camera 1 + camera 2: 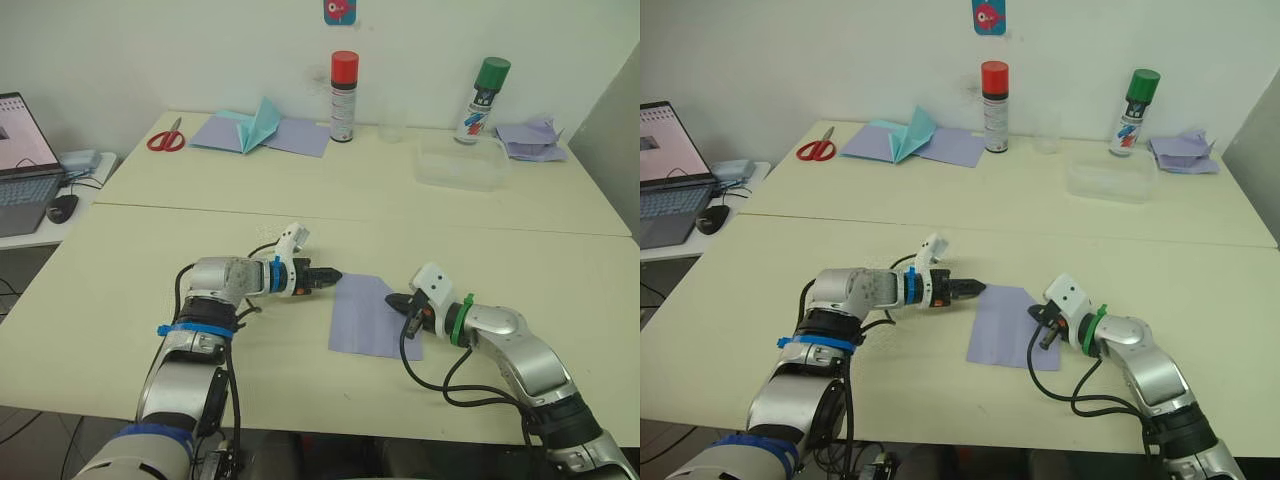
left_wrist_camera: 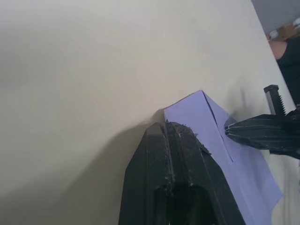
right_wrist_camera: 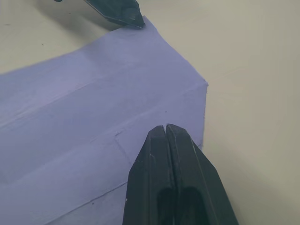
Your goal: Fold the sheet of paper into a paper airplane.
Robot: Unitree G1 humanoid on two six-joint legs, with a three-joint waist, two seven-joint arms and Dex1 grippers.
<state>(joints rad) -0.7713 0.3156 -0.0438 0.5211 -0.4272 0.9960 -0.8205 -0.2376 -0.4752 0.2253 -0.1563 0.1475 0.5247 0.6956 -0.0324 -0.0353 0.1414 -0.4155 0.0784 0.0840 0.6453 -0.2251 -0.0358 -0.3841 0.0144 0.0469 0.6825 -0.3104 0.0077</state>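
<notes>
The sheet of paper (image 1: 365, 318), lavender with lengthwise creases, lies flat on the near table between my two grippers. My left gripper (image 1: 337, 273) is shut, and its tip rests at the sheet's far left corner (image 2: 187, 105). From the right side, my right gripper (image 1: 392, 298) is also shut, its tip lying on the sheet (image 3: 93, 93) close to its right edge. In the right wrist view the left gripper's tip (image 3: 131, 18) shows at the opposite corner. The paper airplane is on the far table.
On the far table are red scissors (image 1: 166, 138), a teal paper airplane on flat lavender sheets (image 1: 262, 128), a red-capped can (image 1: 343, 96), a green-capped can (image 1: 483, 100), a clear tub (image 1: 460, 165) and crumpled lavender scraps (image 1: 530, 138). A laptop (image 1: 20, 165) sits at the left.
</notes>
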